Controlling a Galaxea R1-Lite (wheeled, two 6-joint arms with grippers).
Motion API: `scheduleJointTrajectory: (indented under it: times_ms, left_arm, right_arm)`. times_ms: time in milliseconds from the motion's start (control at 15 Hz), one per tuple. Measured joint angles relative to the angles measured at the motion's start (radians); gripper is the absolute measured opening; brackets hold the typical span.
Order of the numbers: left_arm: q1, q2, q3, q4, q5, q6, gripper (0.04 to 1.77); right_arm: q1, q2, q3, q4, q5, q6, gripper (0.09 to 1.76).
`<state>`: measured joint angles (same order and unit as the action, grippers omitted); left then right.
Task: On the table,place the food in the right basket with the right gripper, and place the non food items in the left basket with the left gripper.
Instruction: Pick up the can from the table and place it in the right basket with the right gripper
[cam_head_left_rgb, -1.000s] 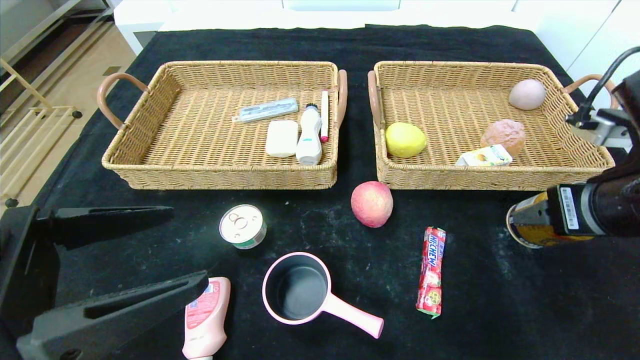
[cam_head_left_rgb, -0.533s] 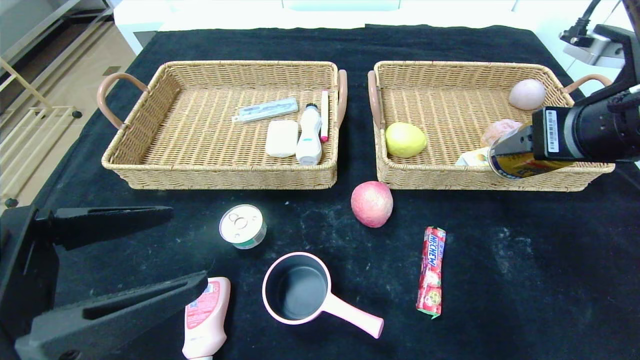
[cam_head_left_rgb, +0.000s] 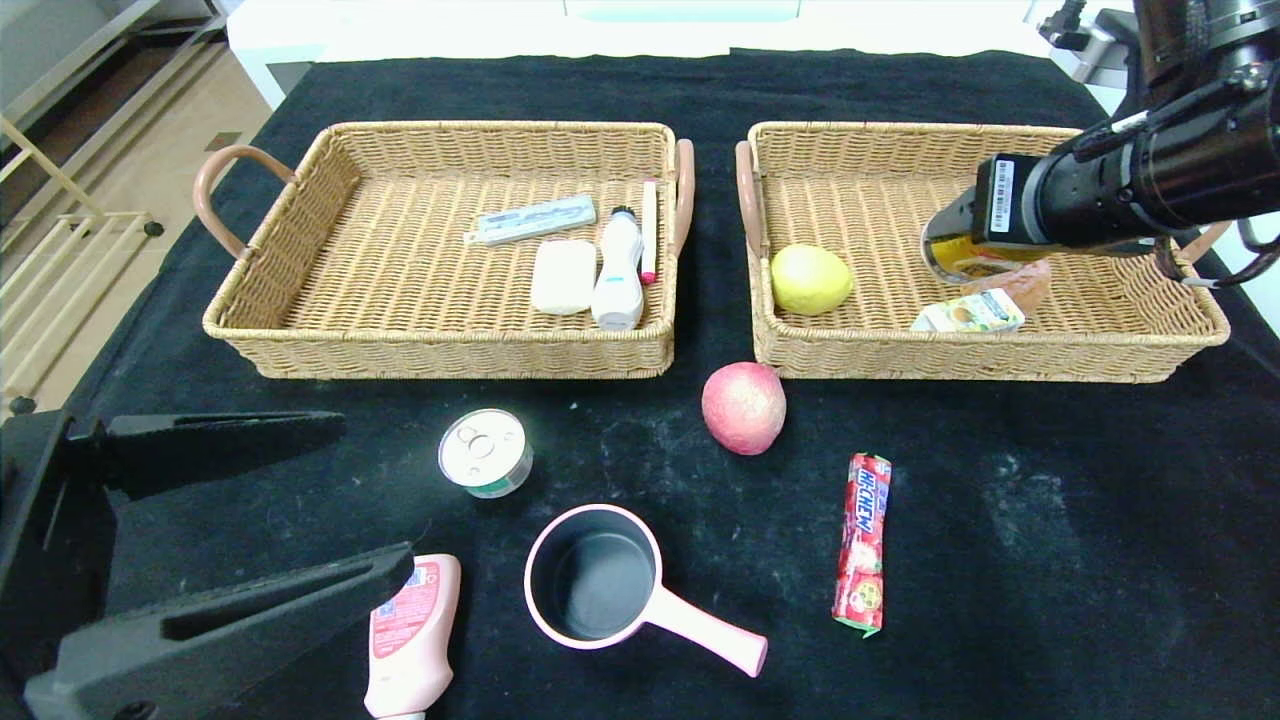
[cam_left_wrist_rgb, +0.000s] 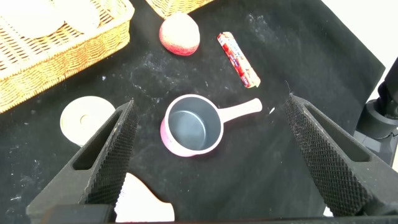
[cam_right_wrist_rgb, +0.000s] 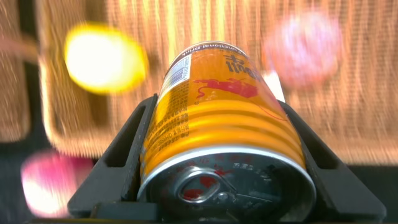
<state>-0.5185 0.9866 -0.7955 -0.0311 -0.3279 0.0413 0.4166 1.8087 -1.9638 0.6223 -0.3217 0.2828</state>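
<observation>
Yellow can carried over the right basket

My right gripper (cam_right_wrist_rgb: 217, 149) jaws clamp the yellow drink can (cam_head_left_rgb: 955, 255), half-hiding the brown food (cam_head_left_rgb: 1025, 280) in the right basket (cam_head_left_rgb: 1000, 355), at 2 o'clock; left gripper (cam_left_wrist_rgb: 208, 143) jaws wide.

Black cloth (cam_head_left_rgb: 1050, 560) over table; white furniture (cam_head_left_rgb: 640, 25) behind, wood rack (cam_head_left_rgb: 60, 250) on floor at left

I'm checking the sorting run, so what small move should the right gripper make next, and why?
Probably lower and release: the right gripper holds the yellow drink can on its side above the right wicker basket, right of the yellow lemon and behind the small juice carton, not yet resting on the weave.
</observation>
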Motion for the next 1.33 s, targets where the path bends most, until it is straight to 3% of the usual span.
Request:
scheduleJointTrajectory:
  times_ms: [533, 1133, 1333]
  left_arm:
    - [0.000, -0.009, -0.004, 0.000, -0.001, 0.002, 1.72]
    - [-0.005, -0.014, -0.002, -0.002, 0.000, 0.009, 1.72]
    - [-0.006, -0.015, -0.002, -0.001, 0.000, 0.009, 1.72]
  right_arm:
    - [-0.040, 0.137, -0.011, -0.264, -0.020, -0.050, 1.24]
    - [-0.054, 0.170, -0.010, -0.320, -0.020, -0.053, 1.24]
    - [-0.053, 0.170, -0.010, -0.320, -0.020, -0.054, 1.37]
